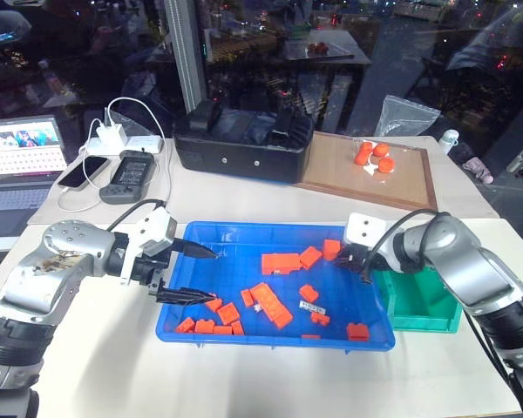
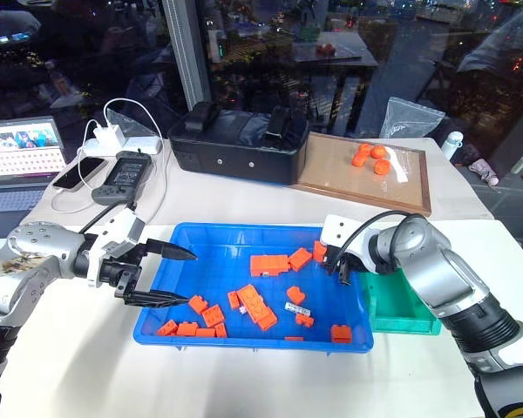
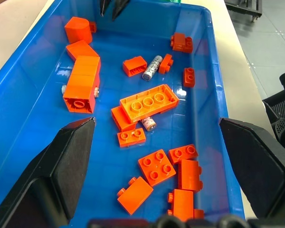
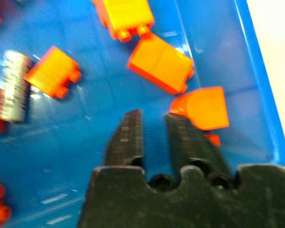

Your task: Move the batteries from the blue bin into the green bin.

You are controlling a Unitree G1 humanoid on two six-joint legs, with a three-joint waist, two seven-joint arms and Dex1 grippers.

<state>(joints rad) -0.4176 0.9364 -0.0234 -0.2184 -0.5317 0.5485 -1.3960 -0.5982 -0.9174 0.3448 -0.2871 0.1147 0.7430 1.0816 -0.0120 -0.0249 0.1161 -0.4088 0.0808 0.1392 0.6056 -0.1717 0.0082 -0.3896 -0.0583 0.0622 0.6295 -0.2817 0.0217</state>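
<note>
The left gripper (image 1: 190,272) is held over the left end of the blue bin (image 1: 235,232), fingers wide, probably waiting. Batteries (image 3: 152,67) lie mid-bin among orange blocks (image 1: 271,304); their labels cannot be read. The right gripper (image 4: 154,138) is poised over the bin's right end, fingers narrow and empty, beside the green bin (image 1: 423,312)

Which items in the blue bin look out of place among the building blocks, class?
Three batteries lie among the orange blocks in the blue bin. They are silvery cylinders, unlike the blocks; two are partly tucked under blocks.
</note>
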